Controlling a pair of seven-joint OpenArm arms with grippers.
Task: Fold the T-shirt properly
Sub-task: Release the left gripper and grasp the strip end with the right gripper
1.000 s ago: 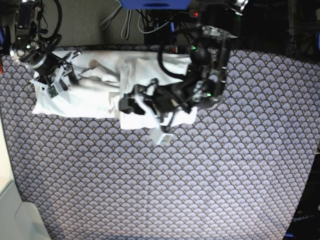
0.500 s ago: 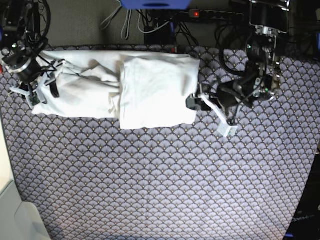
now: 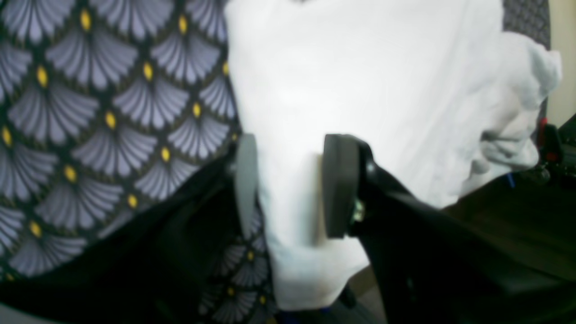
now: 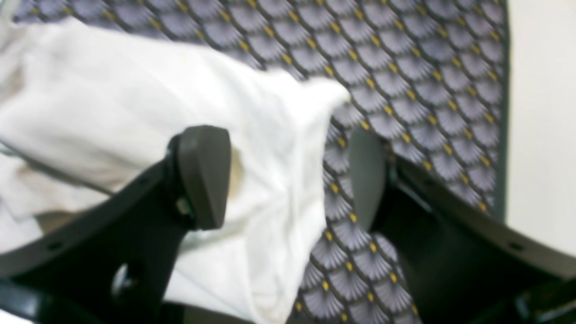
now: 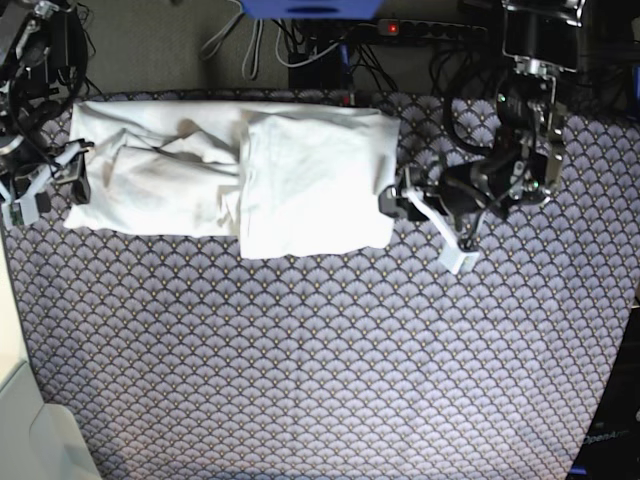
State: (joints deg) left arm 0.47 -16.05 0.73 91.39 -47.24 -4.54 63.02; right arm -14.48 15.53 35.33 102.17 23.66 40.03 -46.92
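The white T-shirt (image 5: pixel 300 180) lies along the back of the patterned table, with its right part folded over into a neat rectangle and its left part wrinkled. My left gripper (image 5: pixel 392 203) is at the shirt's right edge. In the left wrist view it (image 3: pixel 292 184) is open, and the shirt's edge (image 3: pixel 360 81) lies between the fingers. My right gripper (image 5: pixel 60 190) is at the shirt's left edge. In the right wrist view it (image 4: pixel 285 175) is open wide, with the cloth's edge (image 4: pixel 135 103) between the fingers.
The fan-patterned tablecloth (image 5: pixel 350 380) covers the whole table. Cables and a power strip (image 5: pixel 400 28) lie beyond the back edge. A pale surface (image 5: pixel 25 430) borders the front left corner.
My left arm has swung from over the shirt to its right edge. My right gripper has moved left off the shirt to its left edge. The fold lies uncovered.
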